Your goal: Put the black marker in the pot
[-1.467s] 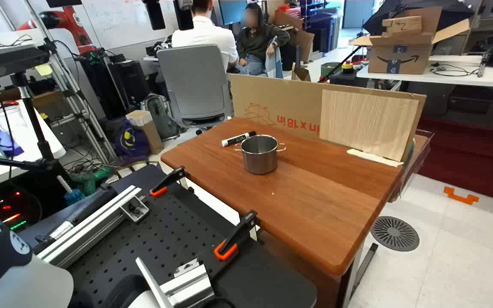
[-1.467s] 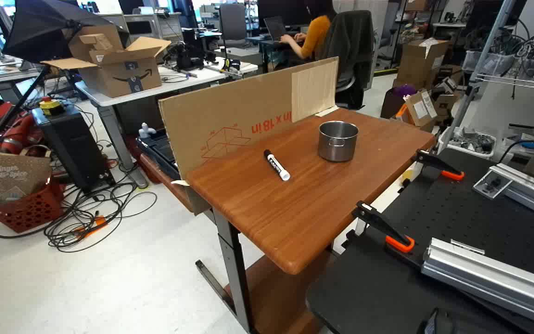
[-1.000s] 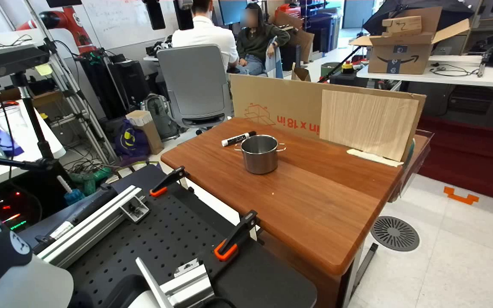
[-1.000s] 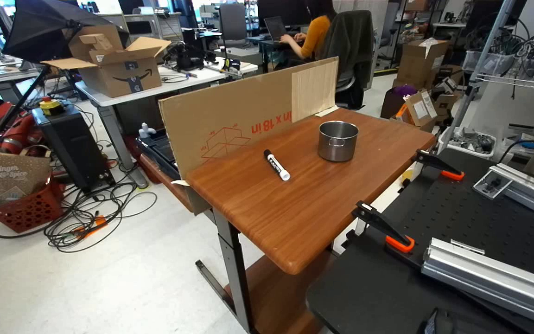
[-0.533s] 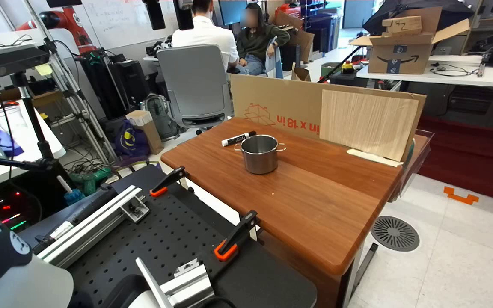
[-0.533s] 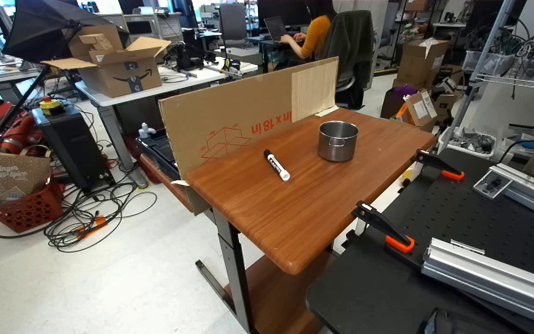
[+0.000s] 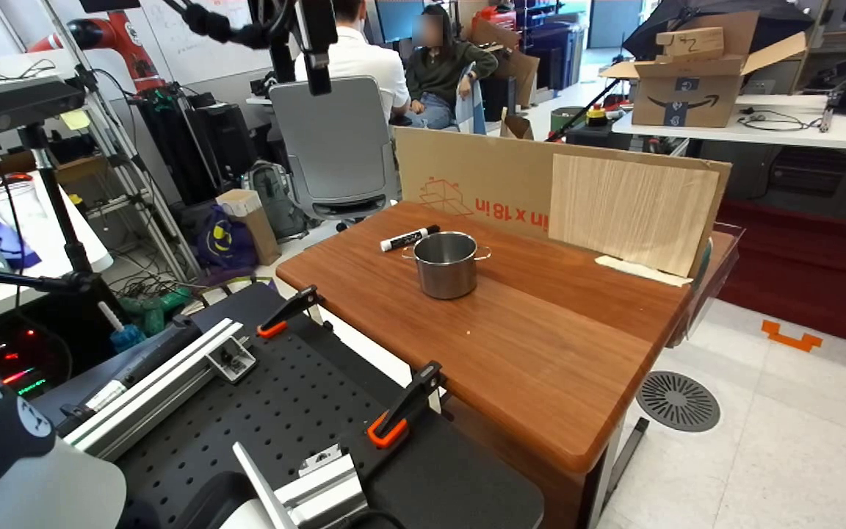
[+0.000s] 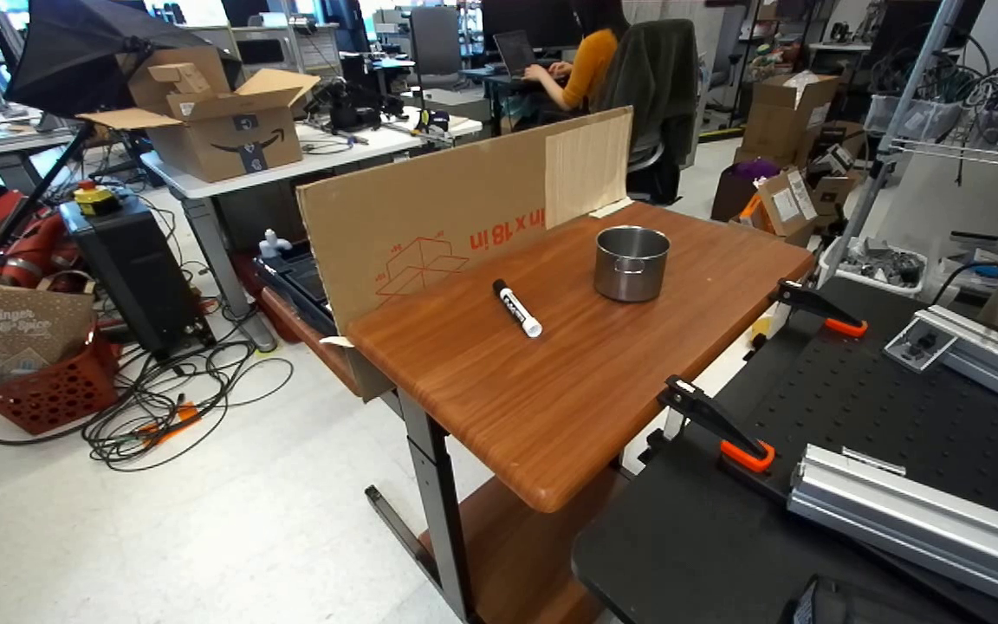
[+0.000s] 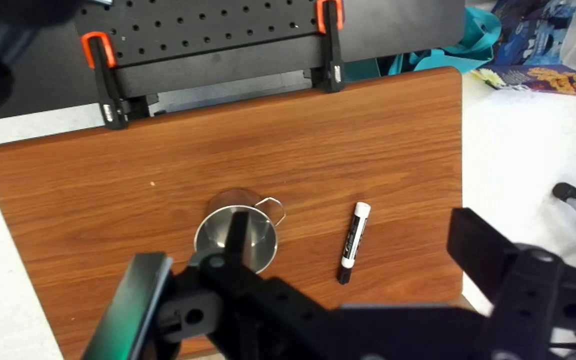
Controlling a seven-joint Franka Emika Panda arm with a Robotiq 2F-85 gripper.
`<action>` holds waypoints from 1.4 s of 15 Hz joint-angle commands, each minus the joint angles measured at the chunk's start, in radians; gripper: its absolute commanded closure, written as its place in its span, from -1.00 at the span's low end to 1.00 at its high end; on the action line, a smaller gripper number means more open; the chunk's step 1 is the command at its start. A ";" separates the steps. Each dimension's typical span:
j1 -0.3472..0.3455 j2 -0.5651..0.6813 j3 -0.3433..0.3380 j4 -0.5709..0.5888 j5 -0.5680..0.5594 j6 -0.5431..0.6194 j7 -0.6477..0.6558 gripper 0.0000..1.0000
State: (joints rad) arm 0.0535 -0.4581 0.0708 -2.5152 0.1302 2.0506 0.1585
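Observation:
The black marker lies flat on the brown table, with a white-and-black barrel, a black cap at one end and a white other end. It shows in both exterior views [image 7: 410, 239] [image 8: 517, 309] and in the wrist view [image 9: 354, 237]. The shiny steel pot stands upright beside it, apart from it, in both exterior views [image 7: 446, 275] [image 8: 631, 270]. In the wrist view the pot [image 9: 266, 237] is partly hidden behind a finger. My gripper [image 9: 350, 215] is wide open and empty, high above the table, with the marker between its fingers as seen from the wrist. It also shows at the top of an exterior view [image 7: 302, 77].
An upright cardboard panel [image 7: 482, 173] [image 8: 438, 217] with a wood-patterned sheet [image 7: 632, 213] stands along the table's far edge. Orange-tipped black clamps [image 7: 412, 404] [image 9: 108, 85] sit where the black perforated base plate [image 7: 276, 411] meets the table [image 7: 540, 345]. A grey chair [image 7: 331, 139] stands beyond the table.
In an exterior view the gripper has come lower and farther into the picture at the top. The marker and the pot have not moved.

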 commanded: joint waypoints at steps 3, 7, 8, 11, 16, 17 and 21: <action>0.008 0.201 0.071 0.086 0.046 0.176 0.194 -1.00; 0.009 0.359 0.088 0.159 0.007 0.304 0.314 -1.00; 0.011 0.402 0.085 0.182 -0.003 0.323 0.336 -1.00; 0.023 0.508 0.071 0.247 -0.028 0.376 0.398 -1.00; 0.051 0.688 0.033 0.371 -0.070 0.398 0.467 -1.00; 0.058 0.716 0.024 0.393 -0.074 0.393 0.476 -1.00; 0.093 0.829 -0.012 0.477 -0.085 0.390 0.501 -1.00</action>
State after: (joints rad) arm 0.1024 0.3044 0.0980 -2.1012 0.0696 2.4397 0.6210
